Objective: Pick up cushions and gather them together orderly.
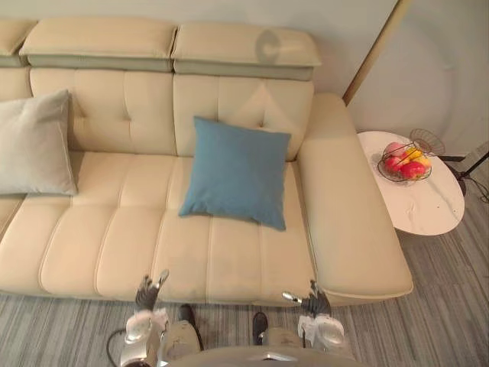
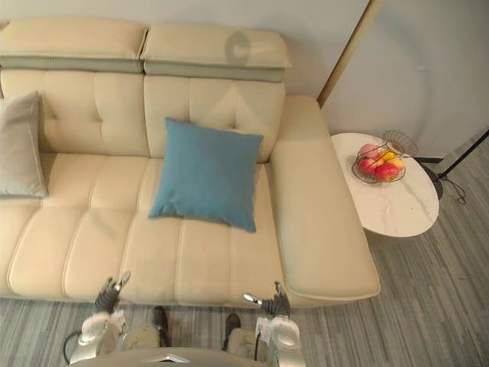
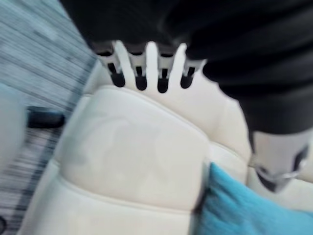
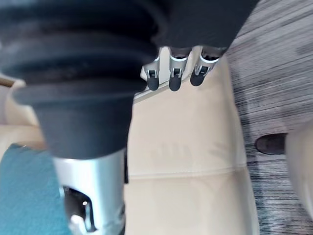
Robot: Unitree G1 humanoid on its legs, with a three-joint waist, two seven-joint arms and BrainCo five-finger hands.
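Blue cushion (image 1: 237, 172) leans on the sofa (image 1: 114, 237) back, grey cushion (image 1: 34, 145) at its left end. Probably soft and light, so grab a corner. Left hand (image 1: 147, 291) and right hand (image 1: 315, 303) are open and empty at the sofa's front.

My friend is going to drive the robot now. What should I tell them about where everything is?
Left hand: open, empty, low by the front edge of the cream leather sofa.
Right hand: open, empty, by the same edge.
Blue square cushion: leaning on the backrest, right part of the seat.
Grey square cushion: leaning on the backrest at far left, apart from the blue one.
Done: no cushion picked up yet.
Left: pick one up, set it neatly beside the other.
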